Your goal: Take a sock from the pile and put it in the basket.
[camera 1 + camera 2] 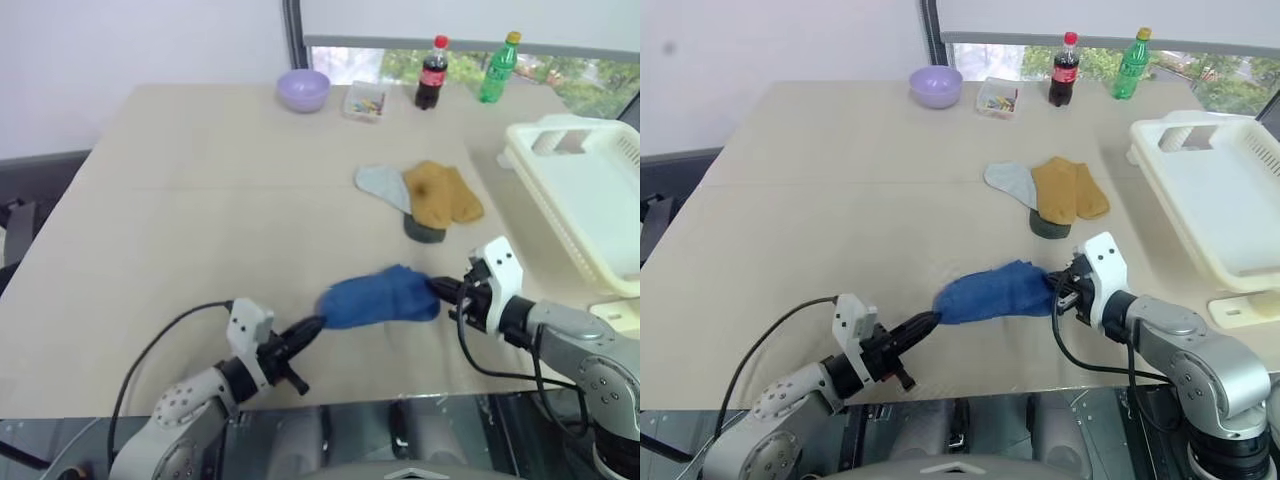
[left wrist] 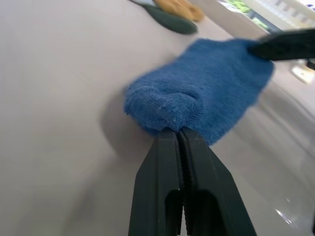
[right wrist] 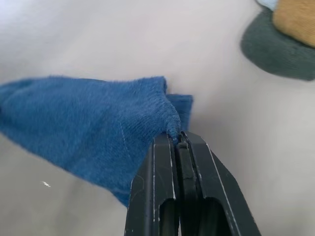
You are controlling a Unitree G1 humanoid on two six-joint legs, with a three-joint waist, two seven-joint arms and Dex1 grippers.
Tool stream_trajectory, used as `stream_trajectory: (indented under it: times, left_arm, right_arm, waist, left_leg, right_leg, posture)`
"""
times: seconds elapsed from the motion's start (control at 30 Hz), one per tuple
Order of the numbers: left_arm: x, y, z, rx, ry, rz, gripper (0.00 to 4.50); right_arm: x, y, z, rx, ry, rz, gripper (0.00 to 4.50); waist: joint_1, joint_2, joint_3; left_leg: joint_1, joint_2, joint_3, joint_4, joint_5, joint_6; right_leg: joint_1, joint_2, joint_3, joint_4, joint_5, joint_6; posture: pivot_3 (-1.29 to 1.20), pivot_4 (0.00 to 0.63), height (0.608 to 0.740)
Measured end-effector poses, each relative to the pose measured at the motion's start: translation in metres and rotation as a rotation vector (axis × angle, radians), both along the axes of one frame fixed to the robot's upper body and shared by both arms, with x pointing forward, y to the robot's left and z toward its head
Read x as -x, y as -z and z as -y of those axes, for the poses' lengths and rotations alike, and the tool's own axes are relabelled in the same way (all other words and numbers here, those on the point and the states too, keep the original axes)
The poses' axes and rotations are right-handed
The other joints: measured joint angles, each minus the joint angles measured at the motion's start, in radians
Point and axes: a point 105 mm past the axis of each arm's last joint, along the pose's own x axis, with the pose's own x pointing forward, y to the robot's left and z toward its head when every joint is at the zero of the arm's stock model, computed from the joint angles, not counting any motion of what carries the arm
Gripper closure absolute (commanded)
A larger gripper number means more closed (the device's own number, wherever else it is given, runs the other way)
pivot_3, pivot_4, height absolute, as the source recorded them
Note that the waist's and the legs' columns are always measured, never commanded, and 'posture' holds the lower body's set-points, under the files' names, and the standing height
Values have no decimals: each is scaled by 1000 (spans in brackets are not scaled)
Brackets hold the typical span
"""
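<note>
So far: I have the sock (image 1: 380,297) out of the pile (image 1: 425,200) and held between both arms, stretched a little above the surface (image 1: 200,200).
Left jaws: my left gripper (image 1: 312,326) is pinched tight on one end of the blue knit; in the left wrist view the fabric bunches right at the closed tips.
Right jaws: my right gripper (image 1: 437,288) is clamped on the opposite edge, the cloth folded into the closed tips as the right wrist view shows.
Sock position: it hangs between my two grips at the near side of the surface, well apart from the basket (image 1: 585,190) and clear of the remaining socks.
Pile: a mustard-yellow sock (image 1: 440,193), a pale grey sock (image 1: 383,185) and a dark green sock (image 1: 424,230) lie together further back, overlapping one another.
Basket: it sits at my right, at the edge of the surface; I see nothing in the part that shows.
Done: picking and separating one sock, I judge, is complete.
Left to do: carry the sock over to my right, bring it above the basket's rim and let go with both sets of jaws.
Likely snag: with two grips on soft knit, releasing unevenly could leave it draped on the rim.
Bystanders: a lilac bowl (image 1: 303,90), a small clear box (image 1: 364,102) and two bottles (image 1: 432,73) stand at the far edge, out of my path.
</note>
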Motion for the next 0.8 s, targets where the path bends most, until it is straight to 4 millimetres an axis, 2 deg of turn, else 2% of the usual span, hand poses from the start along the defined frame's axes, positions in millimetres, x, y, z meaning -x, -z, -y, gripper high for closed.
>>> stream_trajectory:
  times: [0.2, 0.67, 0.8]
  left_arm:
    - [-3, 6, 1, 20, 7, 30, 4461]
    - [-20, -19, 14, 91, 70, 160, 4461]
    - [-22, -19, 19, 75, 95, 151, 4461]
  right_arm:
    - [1, 3, 0, 6, 9, -12, 4500]
    - [3, 6, 1, 6, 25, -18, 4500]
    - [4, 10, 3, 9, 38, -28, 4500]
  waist:
    - [0, 0, 0]
    - [1, 0, 0]
    - [1, 0, 0]
  left_leg:
    - [0, 1, 0, 0, 0, 0]
    - [-1, 0, -1, 0, 0, 0]
    - [-1, -1, -1, 0, 0, 0]
  right_leg:
    - [0, 0, 0, 0, -1, 2]
    - [0, 0, -1, 0, -1, 2]
    - [0, 0, -1, 0, -1, 1]
  posture:
    - [0, 150, 729]
    - [0, 150, 729]
    - [0, 150, 729]
